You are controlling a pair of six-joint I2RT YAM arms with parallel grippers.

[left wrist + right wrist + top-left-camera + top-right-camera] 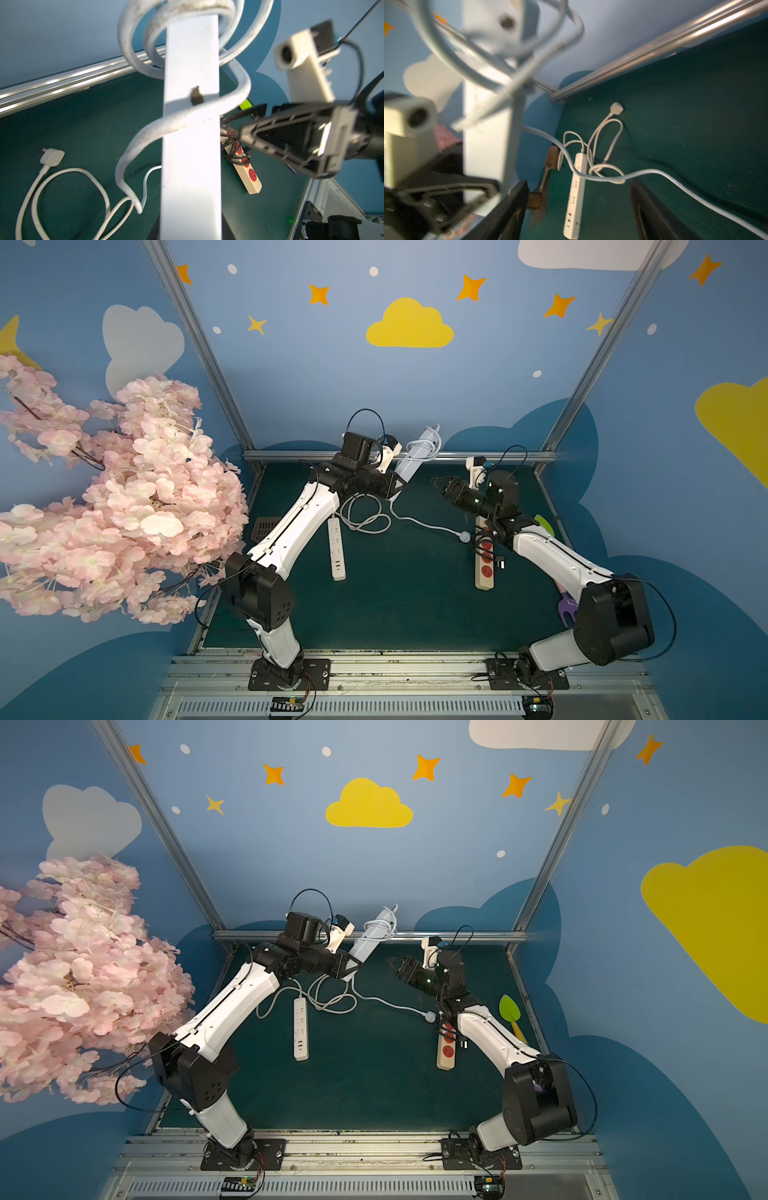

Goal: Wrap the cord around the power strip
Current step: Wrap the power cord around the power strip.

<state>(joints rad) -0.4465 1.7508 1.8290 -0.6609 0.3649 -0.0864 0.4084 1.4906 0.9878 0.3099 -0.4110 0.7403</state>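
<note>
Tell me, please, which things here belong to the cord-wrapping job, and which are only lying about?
For the job:
- grey power strip, held up by the left gripper
- its cord, partly wound round it
- right gripper, open, near the strip

Lying about:
- white power strip
- beige power strip
- green toy spade
- purple toy fork
- blossom branch

White power strip [409, 467], pale grey cord [420, 446], green mat [399, 597]
</note>
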